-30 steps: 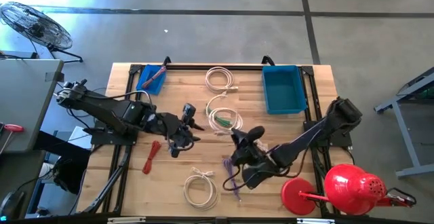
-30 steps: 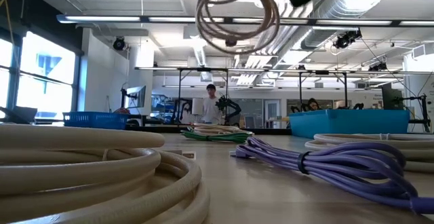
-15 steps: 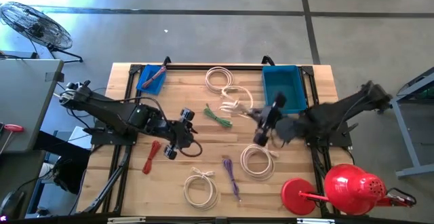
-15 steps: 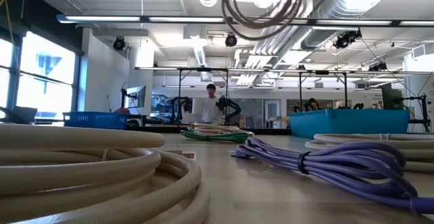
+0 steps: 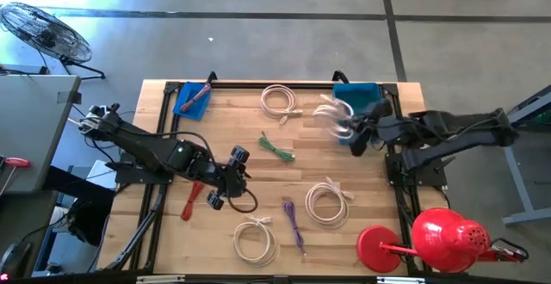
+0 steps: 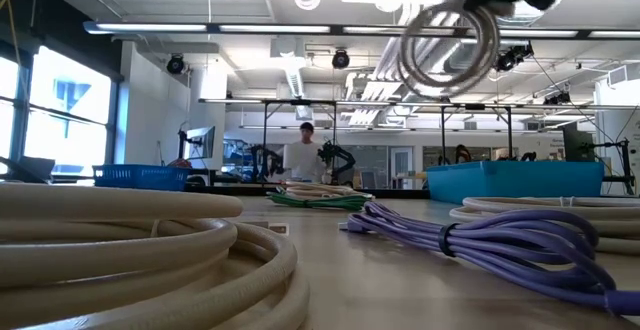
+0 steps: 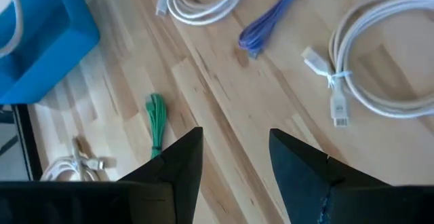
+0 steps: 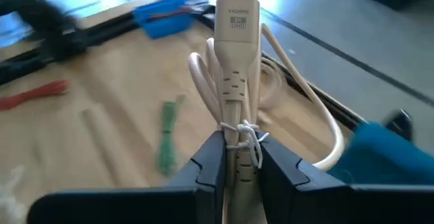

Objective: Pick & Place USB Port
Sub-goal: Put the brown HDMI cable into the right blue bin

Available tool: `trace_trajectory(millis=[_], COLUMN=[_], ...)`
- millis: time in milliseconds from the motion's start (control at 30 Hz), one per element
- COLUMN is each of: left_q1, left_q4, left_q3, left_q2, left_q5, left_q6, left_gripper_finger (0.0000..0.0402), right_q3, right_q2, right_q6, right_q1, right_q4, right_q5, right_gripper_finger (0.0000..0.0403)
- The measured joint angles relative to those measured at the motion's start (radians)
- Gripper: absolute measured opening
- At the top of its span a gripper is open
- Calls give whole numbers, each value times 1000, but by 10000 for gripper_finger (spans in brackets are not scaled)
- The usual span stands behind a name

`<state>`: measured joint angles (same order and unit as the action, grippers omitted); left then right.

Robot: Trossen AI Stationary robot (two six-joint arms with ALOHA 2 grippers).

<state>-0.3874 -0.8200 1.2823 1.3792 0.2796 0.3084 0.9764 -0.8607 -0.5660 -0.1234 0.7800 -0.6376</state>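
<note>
The right tool [image 5: 351, 136] grips a coiled white cable [image 5: 331, 116], carried above the tabletop [image 5: 258, 181] just beside the blue bin [image 5: 355, 95]. The left tool [image 7: 234, 157] waits open, well apart.

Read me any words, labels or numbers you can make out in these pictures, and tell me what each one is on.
"HDMI": embossed on the cream plug of the coiled cable clamped in the right gripper, over the blue bin.
Second smaller line under it on the plug: too small to read.
Nothing else carries readable text; the left gripper is open above the table.
</note>
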Motion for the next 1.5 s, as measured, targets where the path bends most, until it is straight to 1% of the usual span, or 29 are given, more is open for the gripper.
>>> trace_trajectory(millis=[167,367,467,567,733,867,967,1100,1233,1433,1500], left_q1=[0,0,1,1,1,1,0,1,0,0,0], left_q4=[1,4,9,10,10,10,10,10,9,10,10], left_q3=[0,0,0,0,0,0,0,0,0,0,0], left_q2=[0,0,0,0,0,0,0,0,0,0,0], left_q5=[3,50,56,56,56,56,56,56,55,55,55], left_q6=[0,0,0,0,0,0,0,0,0,0,0], left_gripper_finger=[163,163,163,163,163,163,163,163,163,163,163], right_q3=[-183,-352,-429,-498,-592,-639,-661,-684,-690,-690,-690], right_q2=[158,332,422,507,613,651,654,654,654,653,653], right_q6=[-86,-81,-52,-32,-55,-94,-115,-145,-137,-95,-84], right_q1=[66,149,192,236,314,376,427,505,594,740,796], right_q4=[-8,-102,-216,-333,-398,-396,-396,-395,-389,-418,-438], right_q5=[1,16,59,126,186,227,277,309,361,482,538], right_gripper_finger=[51,51,51,51,51,51,51,51,51,51,51])
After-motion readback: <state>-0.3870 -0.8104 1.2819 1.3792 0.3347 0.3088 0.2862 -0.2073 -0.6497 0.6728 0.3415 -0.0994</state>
